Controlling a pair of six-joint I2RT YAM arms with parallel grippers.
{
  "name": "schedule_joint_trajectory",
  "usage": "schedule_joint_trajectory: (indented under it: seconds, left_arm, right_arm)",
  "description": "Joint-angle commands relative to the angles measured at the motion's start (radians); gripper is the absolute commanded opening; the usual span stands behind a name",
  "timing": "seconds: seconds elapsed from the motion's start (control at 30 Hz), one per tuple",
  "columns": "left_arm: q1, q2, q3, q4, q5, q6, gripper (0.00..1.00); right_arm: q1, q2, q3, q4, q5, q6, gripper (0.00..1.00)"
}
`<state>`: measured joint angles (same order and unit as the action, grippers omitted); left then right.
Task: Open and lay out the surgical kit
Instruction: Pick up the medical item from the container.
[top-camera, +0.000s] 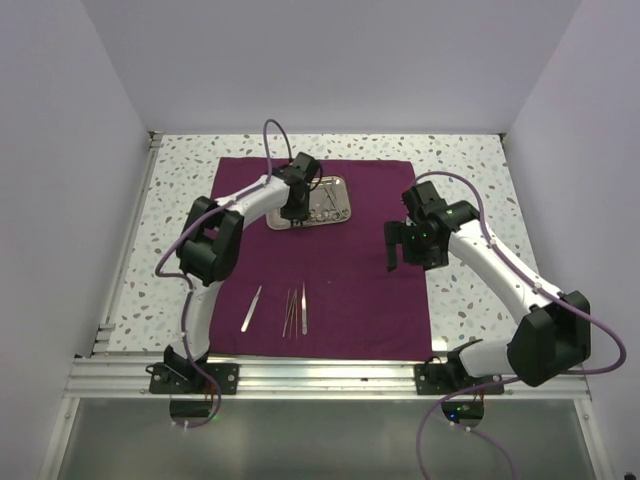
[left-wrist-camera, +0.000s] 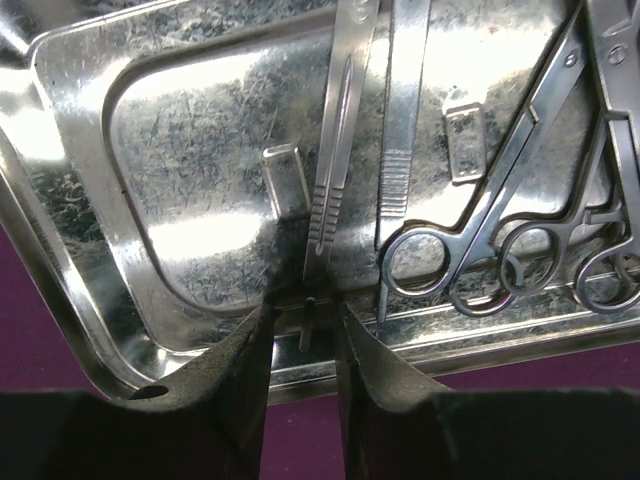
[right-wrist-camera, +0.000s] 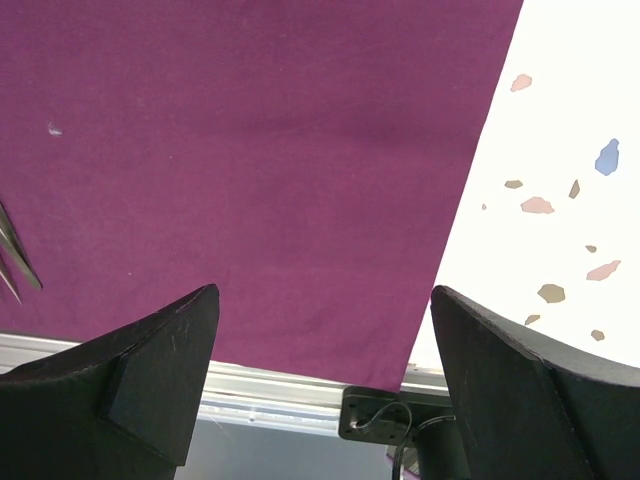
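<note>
The dark purple cloth (top-camera: 340, 290) lies spread flat on the table, with the steel tray (top-camera: 338, 212) on its far part. My left gripper (top-camera: 295, 212) hangs over the tray's near-left rim. In the left wrist view, the tray (left-wrist-camera: 200, 150) holds two slim flat handles (left-wrist-camera: 335, 150) and several ring-handled clamps (left-wrist-camera: 480, 260). The left gripper (left-wrist-camera: 305, 308) is narrowly open, its fingers (left-wrist-camera: 245, 370) on either side of the near end of one slim handle, with gaps showing on both sides. Tweezers (top-camera: 252, 307) and thin instruments (top-camera: 297, 310) lie on the near cloth. My right gripper (top-camera: 395, 245) is open and empty.
In the right wrist view, the right gripper (right-wrist-camera: 322, 292) hovers over bare cloth (right-wrist-camera: 250, 150) near its right edge. Speckled tabletop (right-wrist-camera: 560, 150) lies beyond that edge. An aluminium rail (right-wrist-camera: 270, 385) runs along the near side. White walls enclose the table.
</note>
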<state>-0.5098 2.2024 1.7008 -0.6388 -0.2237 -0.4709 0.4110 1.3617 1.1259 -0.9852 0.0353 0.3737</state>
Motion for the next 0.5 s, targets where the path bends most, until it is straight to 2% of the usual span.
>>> schedule_joint_trajectory:
  seconds: [0.0,0.1,0.2,0.3,0.47]
  left_arm:
    - [-0.012,0.112,0.009,-0.039,0.024,-0.005,0.34]
    - [-0.012,0.134,0.026,-0.041,0.030,-0.005,0.34]
    - [-0.012,0.149,0.028,-0.041,0.035,-0.014,0.25]
    - [-0.012,0.158,0.026,-0.055,0.023,-0.021,0.22]
    - [-0.012,0.157,-0.006,-0.055,0.009,-0.026,0.06]
  right_arm:
    - [-0.005,-0.038,0.018,-0.015,0.005,-0.030,0.90]
    - [-0.008,-0.050,0.018,-0.024,0.012,-0.035,0.91]
    - [-0.008,-0.065,0.008,-0.029,0.020,-0.036,0.91]
    - [-0.011,-0.078,0.005,-0.036,0.025,-0.036,0.91]
    - [-0.012,-0.099,-0.005,-0.043,0.028,-0.038,0.91]
